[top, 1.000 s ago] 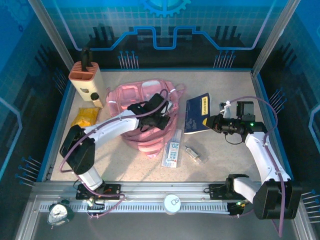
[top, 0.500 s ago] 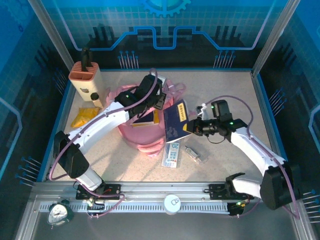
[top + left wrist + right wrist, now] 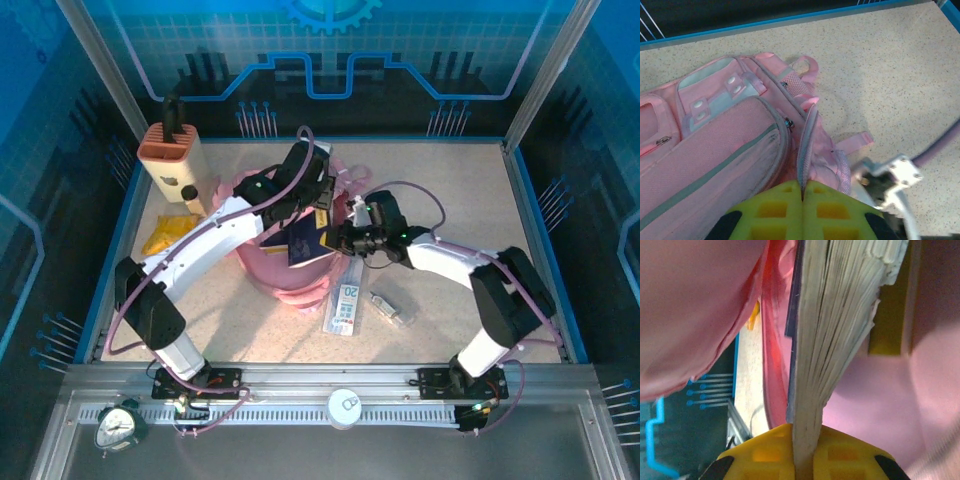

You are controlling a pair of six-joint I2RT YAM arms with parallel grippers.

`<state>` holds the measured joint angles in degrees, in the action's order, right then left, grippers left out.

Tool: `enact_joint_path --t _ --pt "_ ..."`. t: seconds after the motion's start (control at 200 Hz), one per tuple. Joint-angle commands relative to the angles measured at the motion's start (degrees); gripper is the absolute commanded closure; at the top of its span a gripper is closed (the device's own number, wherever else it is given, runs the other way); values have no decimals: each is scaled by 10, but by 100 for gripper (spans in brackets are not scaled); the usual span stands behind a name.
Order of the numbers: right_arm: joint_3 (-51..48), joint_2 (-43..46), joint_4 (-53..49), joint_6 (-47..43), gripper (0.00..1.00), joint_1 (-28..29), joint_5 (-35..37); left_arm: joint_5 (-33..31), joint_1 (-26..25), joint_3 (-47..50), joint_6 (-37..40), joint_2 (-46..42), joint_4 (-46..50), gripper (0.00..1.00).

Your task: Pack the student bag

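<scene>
The pink student bag [image 3: 258,268] lies at the table's middle-left, its front pockets showing in the left wrist view as the bag [image 3: 715,150]. My left gripper [image 3: 322,200] [image 3: 803,186] is shut on the bag's grey zipper edge [image 3: 807,145] and holds the opening up. My right gripper [image 3: 338,240] [image 3: 807,432] is shut on a blue-covered book [image 3: 303,246]. The book's pale page edges [image 3: 835,315] stand inside the bag's pink lining [image 3: 920,400]. A yellow item [image 3: 890,330] sits deeper inside.
A tan knife block [image 3: 172,155] stands at the back left, with a yellow packet [image 3: 168,235] in front of it. A long blue-and-white pack [image 3: 345,302] and a small clear item [image 3: 392,308] lie right of the bag. An alarm clock [image 3: 120,425] sits on the front rail.
My right gripper has carried the book leftwards from the open table into the bag's opening. The left gripper rose with the bag's edge and stays there.
</scene>
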<state>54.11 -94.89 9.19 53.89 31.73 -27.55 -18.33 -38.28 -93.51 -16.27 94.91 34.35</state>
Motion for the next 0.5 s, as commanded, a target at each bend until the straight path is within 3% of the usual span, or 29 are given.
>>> enact_joint_path --t 0.0,0.11,0.27,0.495 --pt "45 -55 106 27 99 21 46 -7 2 -37 -39 -4 -40 100" --pt "80 -108 99 16 95 34 88 -11 3 -47 -45 6 -31 100" --pt "114 -168 93 10 72 36 100 -14 6 -51 -62 8 -30 100" --pt "50 -90 83 -26 43 39 122 -3 13 -42 -69 9 -23 100"
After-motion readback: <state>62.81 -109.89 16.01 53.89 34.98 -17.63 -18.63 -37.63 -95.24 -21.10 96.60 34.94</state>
